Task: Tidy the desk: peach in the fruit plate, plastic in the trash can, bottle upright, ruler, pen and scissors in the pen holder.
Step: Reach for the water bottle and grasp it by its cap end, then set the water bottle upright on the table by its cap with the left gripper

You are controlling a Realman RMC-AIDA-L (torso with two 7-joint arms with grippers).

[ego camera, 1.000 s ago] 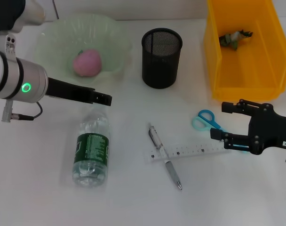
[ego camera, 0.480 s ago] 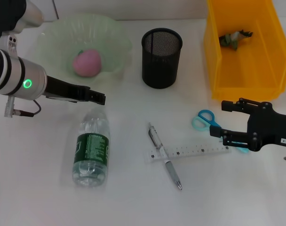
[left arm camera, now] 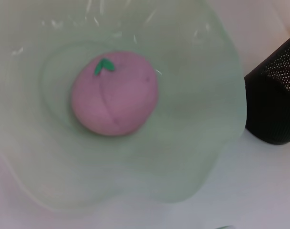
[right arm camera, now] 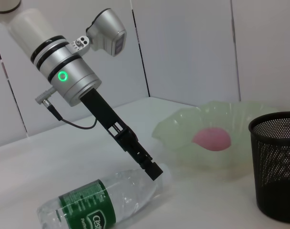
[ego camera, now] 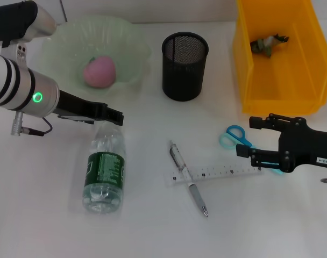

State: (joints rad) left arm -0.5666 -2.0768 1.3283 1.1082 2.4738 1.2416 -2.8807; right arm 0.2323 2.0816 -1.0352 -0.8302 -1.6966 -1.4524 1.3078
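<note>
The peach (ego camera: 99,72) was seen lying in the fruit plate (ego camera: 132,45), and a scrap of plastic (ego camera: 268,43) in the yellow trash can (ego camera: 279,91), so both of those steps were judged done. Over the last second the left gripper (ego camera: 114,116) had been lowered from beside the plate to the cap end of the bottle (ego camera: 104,172), which lay on its side at the near left; standing it upright was taken as the step in hand. Whether its jaws were released or clenched could not be told. The right gripper (ego camera: 248,137) had been shifted slightly left, its fingers spread apart over the scissors (ego camera: 234,136) and nothing grasped. The ruler (ego camera: 217,172) and pen (ego camera: 188,178) lay crossed at the near centre, and the pen holder (ego camera: 185,65) appeared to hold none of them.
</note>
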